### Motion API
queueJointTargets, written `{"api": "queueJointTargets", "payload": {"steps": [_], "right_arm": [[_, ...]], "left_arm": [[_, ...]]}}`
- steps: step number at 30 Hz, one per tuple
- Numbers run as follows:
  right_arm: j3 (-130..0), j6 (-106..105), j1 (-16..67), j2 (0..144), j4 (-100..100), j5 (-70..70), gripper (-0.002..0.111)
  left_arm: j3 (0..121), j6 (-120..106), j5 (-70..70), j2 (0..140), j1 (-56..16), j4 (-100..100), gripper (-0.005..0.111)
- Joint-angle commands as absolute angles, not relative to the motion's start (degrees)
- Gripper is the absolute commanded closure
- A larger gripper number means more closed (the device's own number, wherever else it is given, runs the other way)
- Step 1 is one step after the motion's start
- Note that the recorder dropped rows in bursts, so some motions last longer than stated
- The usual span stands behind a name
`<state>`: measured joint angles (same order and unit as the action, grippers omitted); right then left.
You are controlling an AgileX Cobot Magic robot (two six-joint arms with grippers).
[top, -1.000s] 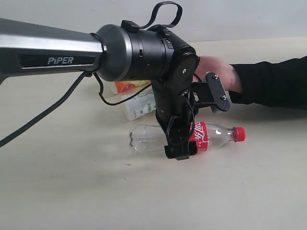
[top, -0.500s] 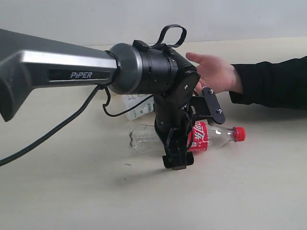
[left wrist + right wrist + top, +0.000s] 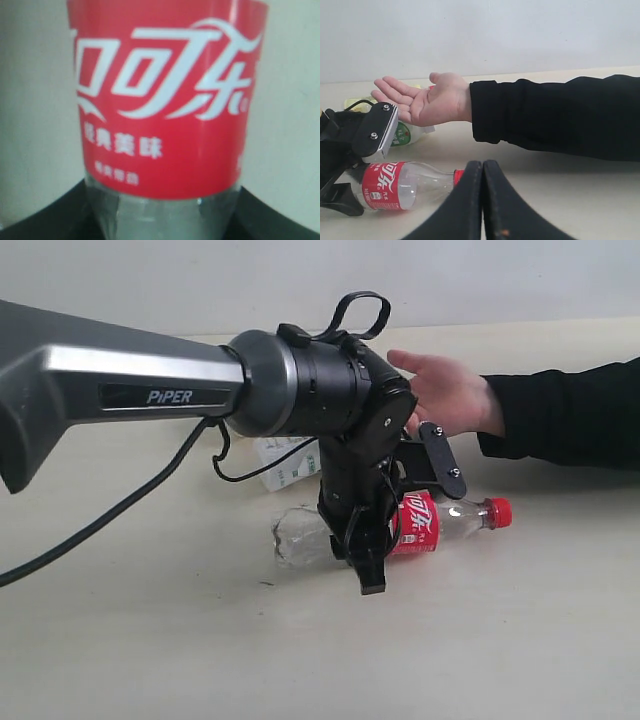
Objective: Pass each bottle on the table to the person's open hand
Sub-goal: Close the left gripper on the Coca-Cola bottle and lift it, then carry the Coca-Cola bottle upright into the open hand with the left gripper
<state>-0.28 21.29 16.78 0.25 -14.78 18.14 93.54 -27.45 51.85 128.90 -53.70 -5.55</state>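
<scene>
Your left end effector (image 3: 367, 550) has just clamped the red-label bottle (image 3: 420, 525) (cap still on the surface (image 3: 520, 640)). Handover to the far-side open hand (image 3: 450, 395) comes next. Right end effector (image 3: 482, 200) fingers are together.

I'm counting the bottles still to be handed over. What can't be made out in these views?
Exterior: the left arm covers most of the white bottle; anything else behind it is hidden.
Right wrist: a yellowish shape beyond the hand is too cut off to identify as a bottle.
Left wrist: the red bottle fills the blurred frame; its cap and base are cut off.
</scene>
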Motion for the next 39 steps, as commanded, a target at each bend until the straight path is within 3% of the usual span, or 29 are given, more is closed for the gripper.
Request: {"api": "queueJointTargets", "payload": {"steps": [1, 23, 39], "right_arm": [[0.0, 20.97, 17.0, 0.0, -15.05, 17.7, 0.108], [0.0, 20.97, 17.0, 0.0, -15.05, 17.7, 0.108], [0.0, 20.97, 17.0, 0.0, -14.94, 17.7, 0.108]], "left_arm": [[93.34, -26.91, 56.13, 128.69, -53.82, -5.37, 0.107], [98.92, -20.58, 61.33, 119.97, -62.68, -8.24, 0.107], [107.9, 26.57, 64.51, 119.42, -62.53, -32.22, 0.107]]}}
